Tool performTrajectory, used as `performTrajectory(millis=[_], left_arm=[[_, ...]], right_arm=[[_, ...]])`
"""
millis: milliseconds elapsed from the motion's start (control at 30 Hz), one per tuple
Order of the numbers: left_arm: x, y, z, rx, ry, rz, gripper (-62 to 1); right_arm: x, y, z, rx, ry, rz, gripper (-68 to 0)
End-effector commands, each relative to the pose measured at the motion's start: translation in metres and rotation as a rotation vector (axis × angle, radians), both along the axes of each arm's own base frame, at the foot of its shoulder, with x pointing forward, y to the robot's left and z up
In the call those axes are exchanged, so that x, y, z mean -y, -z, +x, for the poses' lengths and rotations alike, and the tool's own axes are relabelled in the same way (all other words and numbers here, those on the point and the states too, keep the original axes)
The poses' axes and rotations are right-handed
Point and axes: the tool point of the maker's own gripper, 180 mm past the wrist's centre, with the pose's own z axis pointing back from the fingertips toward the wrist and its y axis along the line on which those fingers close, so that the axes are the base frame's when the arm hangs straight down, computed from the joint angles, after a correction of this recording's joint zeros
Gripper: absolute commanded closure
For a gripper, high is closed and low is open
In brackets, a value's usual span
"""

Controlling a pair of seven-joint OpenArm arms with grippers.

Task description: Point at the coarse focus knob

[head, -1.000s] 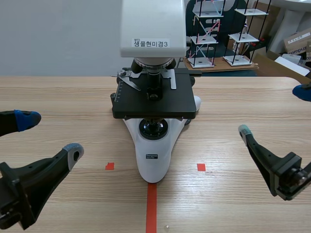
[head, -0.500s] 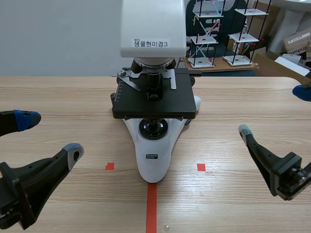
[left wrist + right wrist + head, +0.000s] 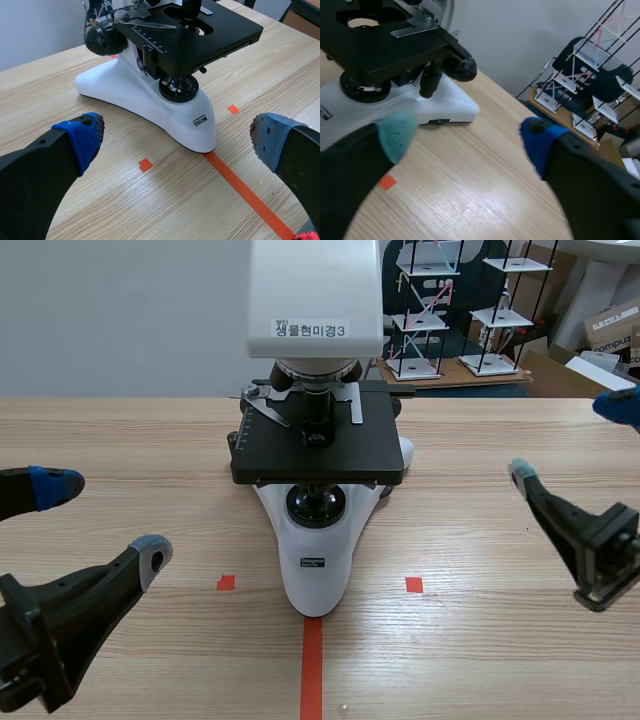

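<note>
A white microscope [image 3: 315, 540] with a black stage [image 3: 318, 450] stands at the table's middle, its base nose toward me. In the left wrist view a large black round focus knob [image 3: 102, 39] shows on the side of the microscope [image 3: 150, 100]. The right wrist view shows a black knob [image 3: 463, 67] on the other side, under the stage. My left gripper [image 3: 100, 520] hangs open at the near left, well short of the base; it is also seen as the left gripper [image 3: 177, 137]. My right gripper [image 3: 570, 438] is partly open at the right, apart from the microscope [image 3: 420, 102], and appears as the right gripper [image 3: 467, 136].
Orange-red tape marks lie on the wooden table [image 3: 480, 540] around the base. Beyond the far edge stand wire-frame models [image 3: 430, 310] and cardboard boxes [image 3: 610, 330]. Bare table lies on both sides of the microscope.
My right gripper has risen and moved away from me toward the table's far side, starting to close. The left arm and the microscope have not moved.
</note>
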Motion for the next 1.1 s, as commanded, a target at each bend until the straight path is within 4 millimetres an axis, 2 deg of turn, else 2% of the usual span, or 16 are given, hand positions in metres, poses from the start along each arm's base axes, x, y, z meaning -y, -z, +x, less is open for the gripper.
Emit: performTrajectory(millis=[0, 133, 300, 600, 833, 1067], left_arm=[[0.004, -0.011, 0.001, 0.030, 0.006, -0.022, -62.0], [0.004, -0.011, 0.001, 0.030, 0.006, -0.022, -61.9], [0.004, -0.011, 0.001, 0.030, 0.006, -0.022, -61.9], [0.004, -0.011, 0.001, 0.030, 0.006, -0.021, -62.0], [0.004, -0.011, 0.001, 0.031, 0.006, -0.022, -62.0], [0.004, -0.011, 0.001, 0.031, 0.006, -0.022, -62.0]], right_arm=[[0.008, -0.014, 0.011, 0.054, 0.005, -0.017, -30.9], [0.019, -0.026, 0.030, 0.105, 0.010, -0.052, -12.6], [0.035, -0.044, 0.059, 0.158, 0.011, -0.075, -0.9], [0.035, -0.061, 0.116, 0.167, -0.040, -0.168, -1.1], [0.017, -0.062, 0.152, 0.136, -0.083, -0.236, -1.1], [-0.003, -0.062, 0.177, 0.120, -0.133, -0.299, -1.1]])
